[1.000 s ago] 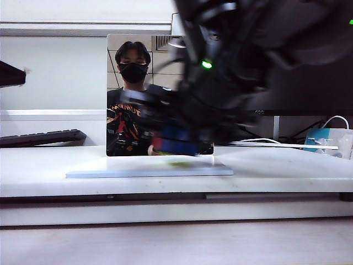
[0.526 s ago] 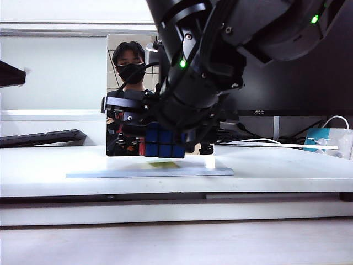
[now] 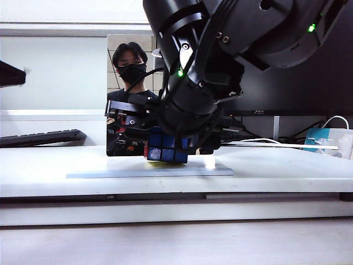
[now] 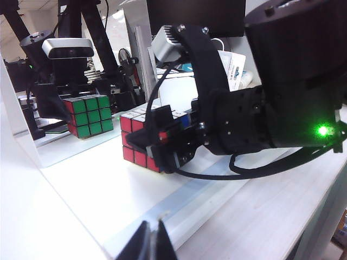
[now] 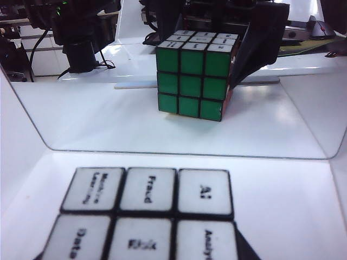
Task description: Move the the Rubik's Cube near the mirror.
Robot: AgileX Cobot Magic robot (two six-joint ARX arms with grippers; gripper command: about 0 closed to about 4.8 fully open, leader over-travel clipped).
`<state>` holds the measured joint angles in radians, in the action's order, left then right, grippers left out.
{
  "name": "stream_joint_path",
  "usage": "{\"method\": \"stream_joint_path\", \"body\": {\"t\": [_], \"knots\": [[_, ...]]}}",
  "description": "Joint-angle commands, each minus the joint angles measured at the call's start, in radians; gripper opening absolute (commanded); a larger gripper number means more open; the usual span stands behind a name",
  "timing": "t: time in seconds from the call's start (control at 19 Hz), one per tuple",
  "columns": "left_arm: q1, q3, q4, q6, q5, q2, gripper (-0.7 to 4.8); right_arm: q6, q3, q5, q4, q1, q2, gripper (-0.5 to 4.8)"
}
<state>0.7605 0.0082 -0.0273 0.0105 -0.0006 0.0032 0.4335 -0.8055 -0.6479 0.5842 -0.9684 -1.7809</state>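
1. In the exterior view the black right arm fills the upper right of the frame, and its right end effector (image 3: 167, 144) is clamped on the small Rubik's Cube with blue squares and black grid lines (image 3: 167, 148), which sits low at frame centre, on or just above the pale flat mat (image 3: 110, 171) on the white counter (image 3: 44, 171); I cannot tell whether it touches.
2. Just behind the cube stands the upright frameless square mirror with rounded corners (image 3: 129, 83), showing a masked person's reflection.
3. The left wrist view gives the side the exterior camera misses: the cube's red face (image 4: 142, 145), a black finger (image 4: 157, 142) pressed across it, and a green-faced reflection of the cube in the mirror (image 4: 54, 130) at upper left.
4. The left end effector (image 4: 153, 245) shows only at the bottom edge of that view, its tips together, well apart from the cube.
5. The right wrist view shows the cube's white lettered top (image 5: 146, 216) in the lower part of the frame, and the mirror (image 5: 108, 124) just ahead with the green reflection.
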Motion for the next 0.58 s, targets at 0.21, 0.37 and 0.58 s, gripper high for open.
{"method": "stream_joint_path", "body": {"t": [0.21, 0.37, 0.58], "knots": [[0.0, 0.001, 0.006, 0.004, 0.004, 0.0, 0.22, 0.038, -0.007, -0.015, 0.024, -0.003, 0.004, 3.83], [0.0, 0.001, 0.006, 0.004, 0.004, 0.0, 0.22, 0.031, -0.007, -0.046, 0.075, -0.02, 0.009, 3.83], [-0.029, 0.001, 0.006, 0.004, 0.005, 0.0, 0.22, -0.076, -0.01, -0.189, 0.076, -0.061, 0.1, 4.29]]}}
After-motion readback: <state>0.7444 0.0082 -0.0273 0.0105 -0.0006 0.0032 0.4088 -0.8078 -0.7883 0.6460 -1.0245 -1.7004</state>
